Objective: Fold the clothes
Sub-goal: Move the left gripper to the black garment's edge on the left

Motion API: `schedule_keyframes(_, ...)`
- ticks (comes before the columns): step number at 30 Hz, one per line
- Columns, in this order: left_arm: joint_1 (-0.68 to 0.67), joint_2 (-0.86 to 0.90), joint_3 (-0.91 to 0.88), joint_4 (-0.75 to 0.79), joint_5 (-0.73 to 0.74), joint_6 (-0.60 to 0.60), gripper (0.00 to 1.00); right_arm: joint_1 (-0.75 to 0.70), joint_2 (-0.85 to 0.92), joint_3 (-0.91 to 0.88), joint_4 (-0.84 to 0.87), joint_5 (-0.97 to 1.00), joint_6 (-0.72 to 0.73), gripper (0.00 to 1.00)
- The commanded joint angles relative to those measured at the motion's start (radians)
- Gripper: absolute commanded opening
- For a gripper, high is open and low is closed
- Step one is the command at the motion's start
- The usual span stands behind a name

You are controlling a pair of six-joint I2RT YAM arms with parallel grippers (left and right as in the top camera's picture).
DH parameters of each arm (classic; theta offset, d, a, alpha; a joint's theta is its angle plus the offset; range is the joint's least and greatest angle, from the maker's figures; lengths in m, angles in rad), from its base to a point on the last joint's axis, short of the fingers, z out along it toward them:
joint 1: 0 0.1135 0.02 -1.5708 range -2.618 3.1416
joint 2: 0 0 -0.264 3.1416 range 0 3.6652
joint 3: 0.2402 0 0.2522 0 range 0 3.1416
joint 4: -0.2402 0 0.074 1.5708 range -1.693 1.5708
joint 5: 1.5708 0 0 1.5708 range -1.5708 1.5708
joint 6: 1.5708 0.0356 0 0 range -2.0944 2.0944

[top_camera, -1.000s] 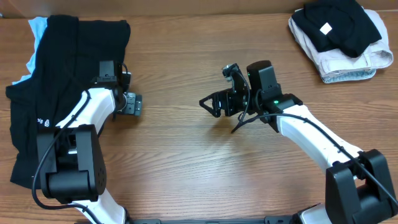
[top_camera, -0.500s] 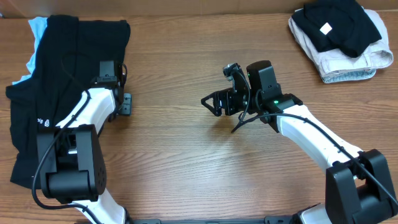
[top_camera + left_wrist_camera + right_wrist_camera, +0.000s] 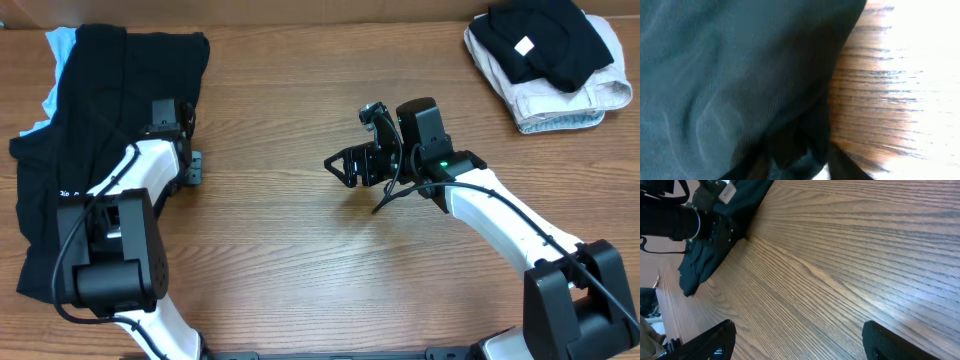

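The large black shirt (image 3: 90,120) lies crumpled at the table's left side, with a light-blue tee (image 3: 58,45) showing under its far corner. My left gripper (image 3: 192,168) sits at the shirt's right edge. In the left wrist view, dark shirt fabric (image 3: 730,75) fills most of the frame and bunches between the fingers of the left gripper (image 3: 800,167), which are closing on it. My right gripper (image 3: 338,165) hovers over bare wood mid-table, its jaws wide open and empty (image 3: 800,340). The right wrist view shows the shirt (image 3: 705,265) far off.
A folded stack (image 3: 545,60) sits at the back right: a black garment with a white label on pale clothes. The wooden table (image 3: 300,260) stretches between the two arms. The left arm (image 3: 670,220) shows at the top left of the right wrist view.
My left gripper has drawn left from bare wood to the shirt's right edge, its jaws narrowing onto the fabric. The right gripper has barely moved.
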Motion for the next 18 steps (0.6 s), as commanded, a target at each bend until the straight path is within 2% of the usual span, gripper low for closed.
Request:
schedule_keyframes(1, 0.006, 0.067, -0.001, -0.01, -0.007, -0.007, 0.06, 0.002, 0.003, 0.023, 0.003, 0.007, 0.001, 0.84)
schedule_keyframes(2, 0.003, 0.066, 0.0, -0.01, -0.004, -0.007, 0.04, 0.002, 0.003, 0.023, 0.003, 0.007, 0.001, 0.83)
schedule_keyframes(6, -0.014, 0.064, 0.034, -0.045, 0.024, -0.008, 0.04, -0.005, -0.002, 0.024, -0.02, 0.006, 0.013, 0.69)
schedule_keyframes(10, -0.036, 0.064, 0.146, -0.173, 0.11, -0.008, 0.04, -0.047, -0.035, 0.025, -0.075, -0.001, 0.049, 0.67)
schedule_keyframes(18, -0.126, 0.064, 0.493, -0.486, 0.342, -0.007, 0.04, -0.207, -0.152, 0.026, -0.214, -0.024, 0.051, 0.66)
